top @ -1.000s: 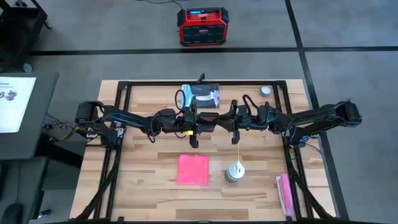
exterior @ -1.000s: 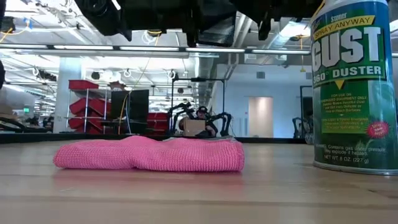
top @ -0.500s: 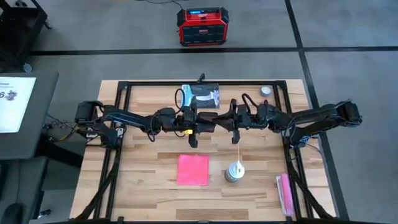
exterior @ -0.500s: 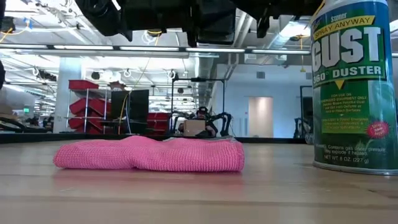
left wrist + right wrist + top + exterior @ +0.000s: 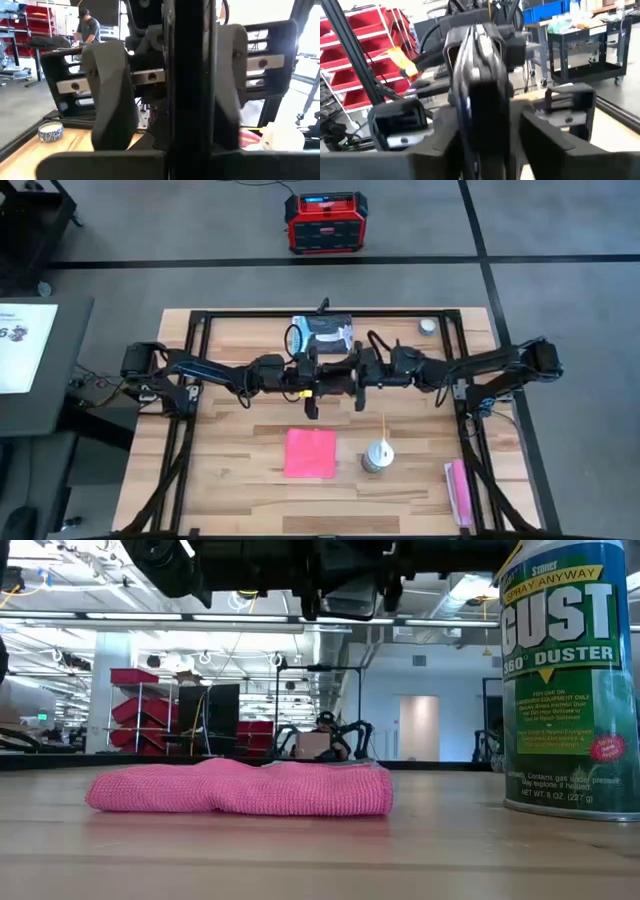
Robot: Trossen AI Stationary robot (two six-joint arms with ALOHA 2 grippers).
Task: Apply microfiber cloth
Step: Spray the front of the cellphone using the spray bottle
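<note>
The pink cloth (image 5: 310, 452) lies flat on the pale wooden table (image 5: 220, 490), a soft knitted square with a rumpled near edge in the low view, well below both arms. Right of it stands a metal spray can (image 5: 571, 680) with a green label reading "GUST 360° DUSTER". The left gripper (image 5: 312, 396) and right gripper (image 5: 358, 385) meet above the table's middle, near a black phone (image 5: 322, 334). A dark flat object stands between the fingers in both wrist views; whether either gripper clamps it, I cannot tell.
</note>
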